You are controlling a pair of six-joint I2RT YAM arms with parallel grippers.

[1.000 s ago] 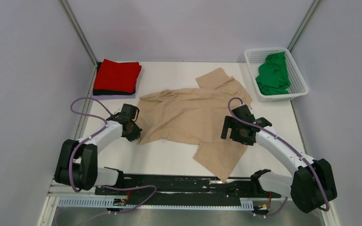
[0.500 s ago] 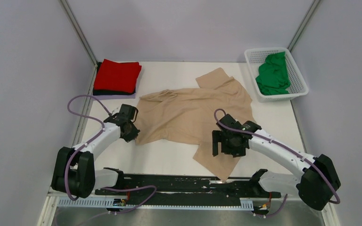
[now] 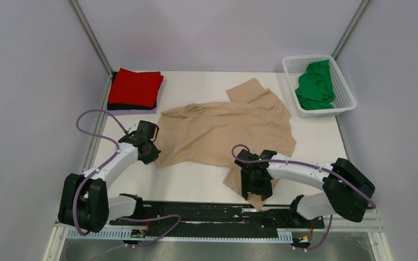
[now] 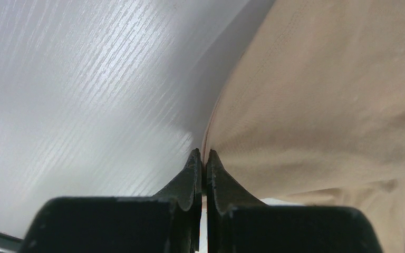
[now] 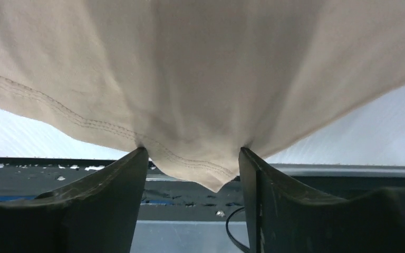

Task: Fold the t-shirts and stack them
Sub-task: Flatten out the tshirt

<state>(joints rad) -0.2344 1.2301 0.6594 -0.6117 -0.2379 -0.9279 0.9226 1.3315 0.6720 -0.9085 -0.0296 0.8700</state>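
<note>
Basket: a white lattice basket [image 3: 326,112] stands at the upper right of the top view, at the right edge of the white surface [image 3: 196,182].
In the basket: the green t-shirt [image 3: 315,86], crumpled, lying wholly inside the walls.
Stack: at the upper left of the top view, the red t-shirt [image 3: 136,87] lies folded square on the dark t-shirt [image 3: 128,106], of which only the near edge shows.
Tan t-shirt: the tan t-shirt [image 3: 223,130] lies loose and wrinkled across the middle of the surface. One sleeve points to the back and a flap reaches down toward the black rail [image 3: 196,209] at lower centre.
Left gripper: the left gripper [image 3: 153,155] sits at the shirt's left edge, left of centre, pressed together on the cloth.
Right gripper: the right gripper [image 3: 257,190] sits over the near flap at lower centre, spread, with cloth between its fingers.
Top view only: the basket, the stack, both arms and the shirt's whole outline.
Left wrist view only: the two fingers [image 4: 192,174] meet with a thin strip of tan edge pinched between them. Bare surface fills the left of that frame and cloth the right.
Right wrist view only: a double-stitched hem and a pointed corner of the flap hang between the parted fingers [image 5: 121,179]. The cloth touches both inner faces.
</note>
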